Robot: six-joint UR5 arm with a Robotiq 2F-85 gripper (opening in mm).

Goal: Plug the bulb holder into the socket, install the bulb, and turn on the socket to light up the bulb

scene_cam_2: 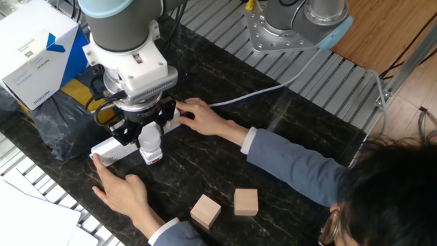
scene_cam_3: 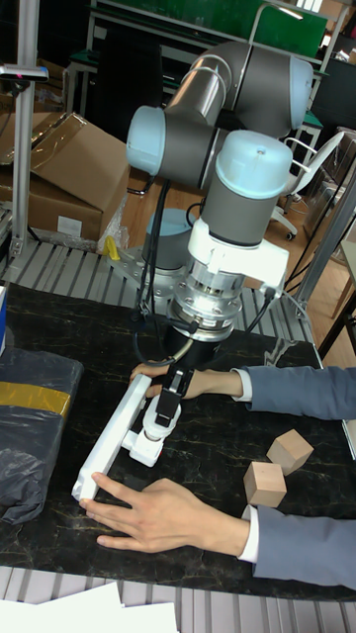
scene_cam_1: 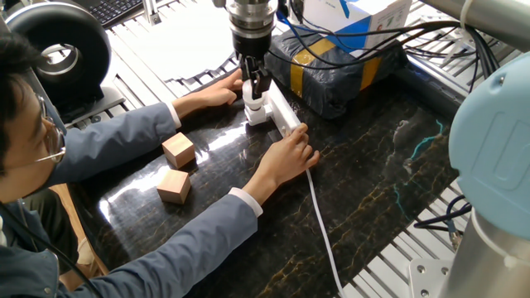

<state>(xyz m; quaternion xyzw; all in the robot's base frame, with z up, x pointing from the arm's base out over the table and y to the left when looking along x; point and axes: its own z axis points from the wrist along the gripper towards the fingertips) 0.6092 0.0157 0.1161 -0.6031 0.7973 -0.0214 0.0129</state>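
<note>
The white socket (scene_cam_1: 286, 121) (scene_cam_2: 109, 147) (scene_cam_3: 111, 437) lies on the dark table, held at both ends by a person's hands (scene_cam_1: 289, 156). The white bulb holder (scene_cam_1: 258, 115) (scene_cam_2: 153, 158) (scene_cam_3: 144, 451) sits plugged into its side. The white bulb (scene_cam_2: 150, 139) (scene_cam_3: 158, 417) stands upright on top of the holder. My gripper (scene_cam_1: 257, 83) (scene_cam_2: 146, 127) (scene_cam_3: 170, 394) comes straight down over it, shut on the bulb. The bulb's screw base is hidden.
Two tan wooden blocks (scene_cam_1: 178, 150) (scene_cam_1: 174, 186) lie on the person's side of the table. A dark wrapped box with yellow tape (scene_cam_1: 339, 70) sits just behind the socket. The white cable (scene_cam_1: 321, 232) trails across the table. The person's arms flank my gripper.
</note>
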